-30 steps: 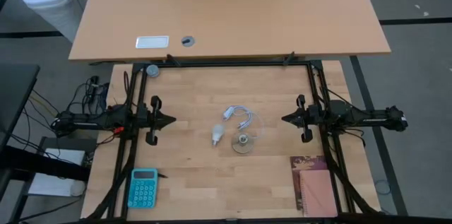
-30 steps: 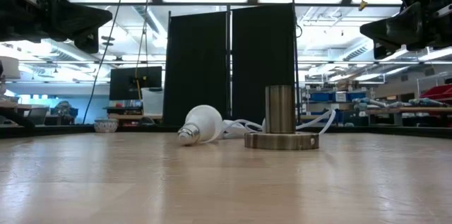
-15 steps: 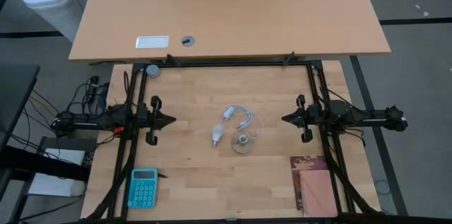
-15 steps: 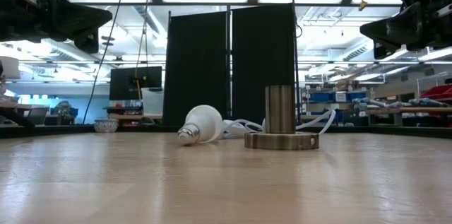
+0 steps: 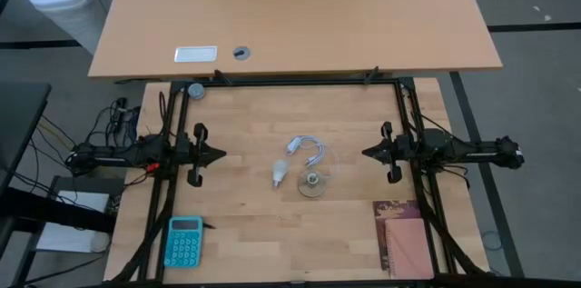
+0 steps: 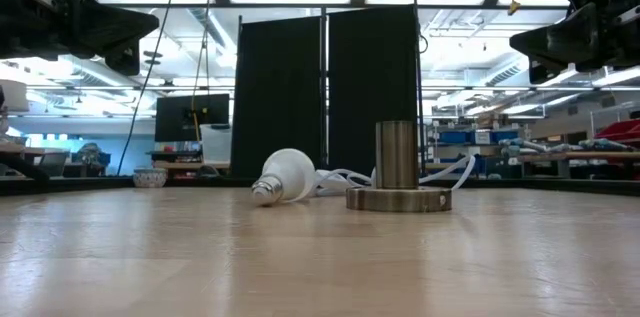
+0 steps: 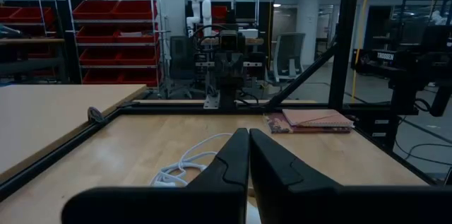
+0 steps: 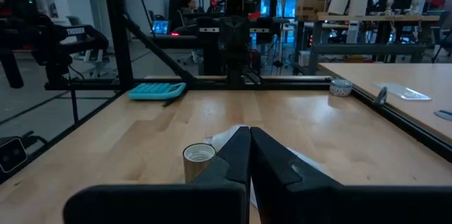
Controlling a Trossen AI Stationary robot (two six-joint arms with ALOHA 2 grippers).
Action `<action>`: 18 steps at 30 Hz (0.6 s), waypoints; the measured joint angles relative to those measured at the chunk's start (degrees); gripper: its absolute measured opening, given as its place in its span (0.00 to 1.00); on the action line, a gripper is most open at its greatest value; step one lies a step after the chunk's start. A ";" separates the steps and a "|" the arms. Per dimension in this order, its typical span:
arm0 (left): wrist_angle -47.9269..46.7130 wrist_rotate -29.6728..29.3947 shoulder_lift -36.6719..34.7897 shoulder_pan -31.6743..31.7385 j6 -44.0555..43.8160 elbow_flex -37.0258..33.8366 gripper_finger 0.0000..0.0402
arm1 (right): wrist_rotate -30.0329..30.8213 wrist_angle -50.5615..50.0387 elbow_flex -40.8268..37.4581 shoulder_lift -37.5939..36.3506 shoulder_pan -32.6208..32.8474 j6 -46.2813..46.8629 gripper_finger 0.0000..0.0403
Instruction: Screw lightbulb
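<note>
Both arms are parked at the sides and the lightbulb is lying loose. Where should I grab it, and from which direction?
Probably grip the lightbulb across its white globe, coming straight down from above. It lies on its side beside the socket, apart from it, with the narrow screw base pointing towards the table's front edge, so the base stays free for threading. The left pincer is on its open side; the right pincer has the socket between.
</note>
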 joint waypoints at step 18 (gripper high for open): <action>-0.02 0.00 0.00 0.00 0.00 0.02 0.05 | -0.02 0.00 0.00 0.02 0.00 0.00 0.02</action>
